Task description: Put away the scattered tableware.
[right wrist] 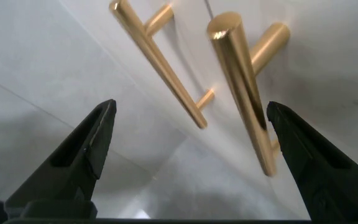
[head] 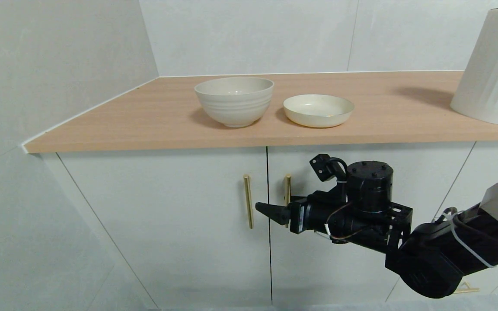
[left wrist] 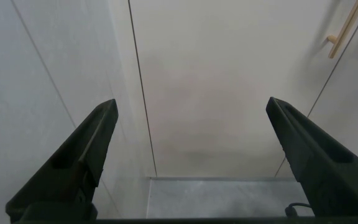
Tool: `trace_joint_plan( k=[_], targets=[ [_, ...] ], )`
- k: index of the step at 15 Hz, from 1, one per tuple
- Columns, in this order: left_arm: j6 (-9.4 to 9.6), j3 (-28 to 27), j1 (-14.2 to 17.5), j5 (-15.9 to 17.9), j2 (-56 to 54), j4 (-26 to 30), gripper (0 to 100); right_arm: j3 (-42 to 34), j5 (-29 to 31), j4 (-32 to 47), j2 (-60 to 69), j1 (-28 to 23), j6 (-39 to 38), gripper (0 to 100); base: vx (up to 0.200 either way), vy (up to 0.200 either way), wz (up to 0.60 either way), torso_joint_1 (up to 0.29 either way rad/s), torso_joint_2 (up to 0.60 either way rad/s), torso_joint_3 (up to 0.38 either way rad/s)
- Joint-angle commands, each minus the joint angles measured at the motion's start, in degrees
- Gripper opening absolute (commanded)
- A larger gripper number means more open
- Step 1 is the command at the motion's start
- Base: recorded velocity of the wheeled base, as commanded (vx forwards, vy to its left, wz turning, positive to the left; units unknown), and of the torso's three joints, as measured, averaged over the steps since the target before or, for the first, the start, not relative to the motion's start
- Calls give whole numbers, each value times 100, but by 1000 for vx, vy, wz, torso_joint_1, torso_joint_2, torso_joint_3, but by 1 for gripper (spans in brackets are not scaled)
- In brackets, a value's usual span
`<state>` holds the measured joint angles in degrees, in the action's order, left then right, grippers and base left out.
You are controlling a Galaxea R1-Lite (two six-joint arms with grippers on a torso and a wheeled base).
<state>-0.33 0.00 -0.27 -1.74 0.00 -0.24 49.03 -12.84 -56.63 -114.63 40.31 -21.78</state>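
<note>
**Status: tableware on table, right gripper at cabinet handles**

**Tableware.** A deep ribbed cream bowl (head: 234, 100) stands upright on the wooden table (head: 145, 123). A shallow cream dish (head: 318, 110) sits just beside it, on the robot's right, with a small gap between the two. Both are empty and stand close to the table's front edge. A white pleated lampshade (head: 495, 69) stands at the far right of the table.

**Cabinet.** Two pale cabinet doors (head: 167, 224) are shut below the table and meet at a vertical seam. A gold bar handle is mounted on each side of the seam: the left door handle (head: 248, 201) and the right door handle (head: 288, 190).

**Right gripper.** The right gripper (head: 270, 211) is level with the handles, pointing at the seam. In the right wrist view its jaws are spread wide and hold nothing, and both gold bars lie ahead of the gap between them. Contact with the right door handle cannot be confirmed from these angles.

**Left gripper.** The left gripper (left wrist: 191, 102) is spread wide and empty, low in front of the left door.
</note>
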Motion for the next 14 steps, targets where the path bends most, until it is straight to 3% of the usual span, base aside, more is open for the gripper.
trace_joint_plan(
  k=[1,8,14],
  targets=[
    [-2,0,0,-1,0,-2,100,19,-8,-42,-60,38,-72,100,0,0,0,0,0,0],
    [-2,0,0,-1,0,-2,100,-236,-140,-129,222,231,-502,100,0,0,0,0,0,0],
    [-2,0,0,-1,0,-2,100,-939,-1037,-103,1048,284,-529,100,0,0,0,0,0,0]
  ],
)
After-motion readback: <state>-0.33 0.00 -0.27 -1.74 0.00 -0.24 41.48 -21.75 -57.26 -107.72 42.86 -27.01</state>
